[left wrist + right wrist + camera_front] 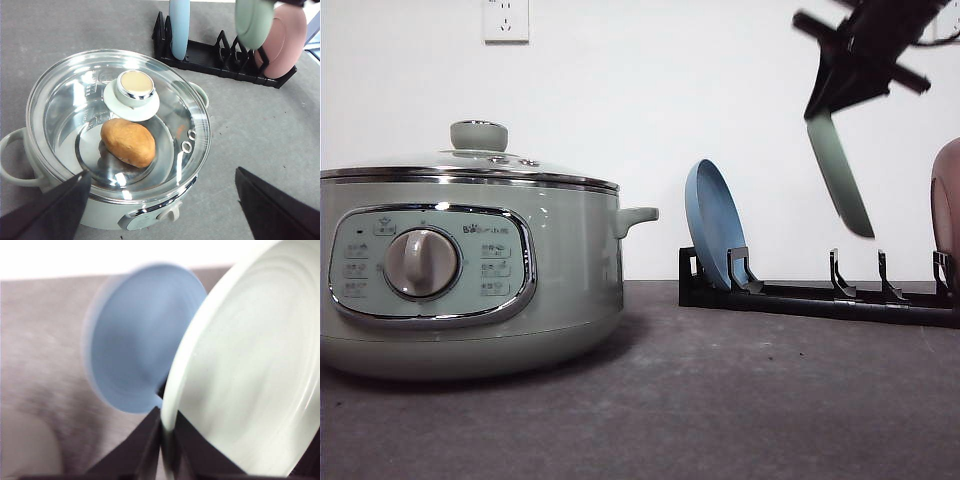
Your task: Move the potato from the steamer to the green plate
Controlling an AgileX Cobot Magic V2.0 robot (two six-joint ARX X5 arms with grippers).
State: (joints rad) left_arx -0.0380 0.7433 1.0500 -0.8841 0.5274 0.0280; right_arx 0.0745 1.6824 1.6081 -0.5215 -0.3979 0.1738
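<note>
Potato [128, 142] inside lidded steamer [470, 270]; green plate [838, 172] tilted, airborne.

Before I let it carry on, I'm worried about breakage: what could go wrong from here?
The right gripper pinches the green plate by its rim alone, above the rack; it could slip and fall, or knock the blue plate. The glass lid covers the potato, blocking any grasp.

- The potato [128, 142] lies inside the lidded steamer [470, 270], left of the rack [820, 295].
- The green plate [840, 175] hangs above the rack, right of the blue plate [715, 225].
</note>
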